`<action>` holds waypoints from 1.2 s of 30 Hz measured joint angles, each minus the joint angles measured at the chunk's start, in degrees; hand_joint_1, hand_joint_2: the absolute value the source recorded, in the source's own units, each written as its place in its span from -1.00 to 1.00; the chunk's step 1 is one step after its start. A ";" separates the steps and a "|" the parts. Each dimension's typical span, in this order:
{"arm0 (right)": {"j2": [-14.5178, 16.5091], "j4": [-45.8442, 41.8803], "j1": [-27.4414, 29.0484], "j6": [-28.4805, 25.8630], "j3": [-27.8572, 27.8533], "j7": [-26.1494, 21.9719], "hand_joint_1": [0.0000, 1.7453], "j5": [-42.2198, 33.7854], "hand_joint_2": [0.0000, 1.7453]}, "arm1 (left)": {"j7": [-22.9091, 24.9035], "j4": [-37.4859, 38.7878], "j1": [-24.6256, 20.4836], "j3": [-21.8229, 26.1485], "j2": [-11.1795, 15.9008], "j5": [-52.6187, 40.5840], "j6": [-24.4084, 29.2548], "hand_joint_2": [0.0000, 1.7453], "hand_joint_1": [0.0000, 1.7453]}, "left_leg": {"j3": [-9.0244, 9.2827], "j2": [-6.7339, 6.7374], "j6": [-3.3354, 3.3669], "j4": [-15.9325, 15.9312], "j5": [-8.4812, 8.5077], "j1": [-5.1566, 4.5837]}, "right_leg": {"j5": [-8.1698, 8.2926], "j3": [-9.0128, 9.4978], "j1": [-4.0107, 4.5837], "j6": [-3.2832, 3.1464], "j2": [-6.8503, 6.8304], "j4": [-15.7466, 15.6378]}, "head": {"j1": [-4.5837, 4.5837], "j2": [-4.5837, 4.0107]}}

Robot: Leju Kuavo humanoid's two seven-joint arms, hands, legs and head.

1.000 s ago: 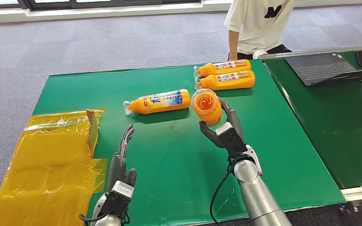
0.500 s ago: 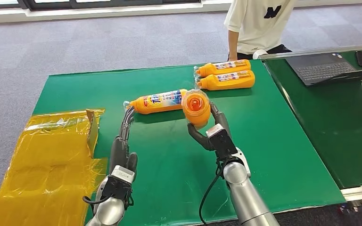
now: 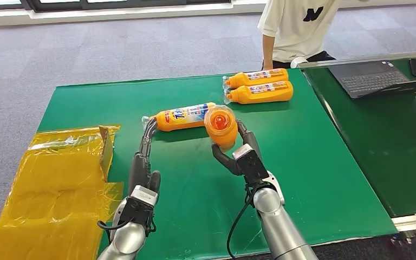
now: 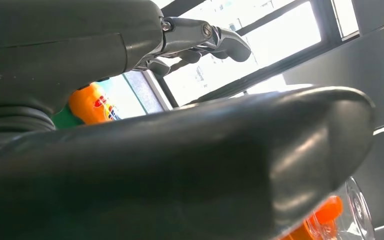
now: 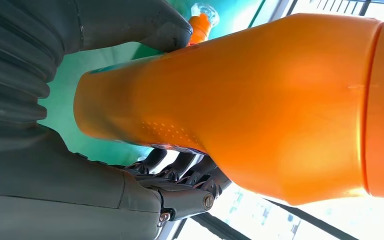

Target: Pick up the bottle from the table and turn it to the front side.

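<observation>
While the right hand [image 3: 242, 154] was clamped on the orange plastic bottle [image 3: 220, 127], lifted above the green desk [image 3: 314, 146] probably for turning, the left hand [image 3: 142, 157], fingers apart and empty, rose toward the held bottle.

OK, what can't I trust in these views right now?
- Held bottle: label side is not visible in the head view (cap end faces camera); the right wrist view shows plain orange.
- Left hand: its thumb blocks most of its wrist view.
- Laptop: cut by the frame edge.
</observation>
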 joint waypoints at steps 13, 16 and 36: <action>0.69 1.33 -1.05 0.15 2.60 0.59 1.00 -0.56 1.00 | 0.16 2.92 -6.54 -0.63 -1.39 4.22 -0.98 1.00 -1.00 | 0.00 -0.01 0.00 0.00 0.03 0.00 | 0.02 0.00 0.00 -0.01 -0.01 0.01 | 0.00 0.00; 1.04 1.95 -1.37 0.35 3.42 0.45 1.00 -1.01 1.00 | 0.40 5.35 -9.18 -1.23 -2.12 5.14 -1.47 1.00 -1.00 | -0.01 -0.03 -0.01 0.00 0.03 0.00 | 0.03 0.00 0.00 -0.01 -0.03 0.01 | 0.00 0.00; 2.51 0.95 -6.73 -0.58 10.40 1.71 1.00 -0.27 1.00 | -0.48 19.45 -16.79 -1.97 -5.75 6.13 0.55 1.00 -1.00 | -0.02 -0.09 -0.04 0.00 0.08 0.00 | 0.08 0.01 0.00 -0.03 -0.04 0.04 | 0.00 0.00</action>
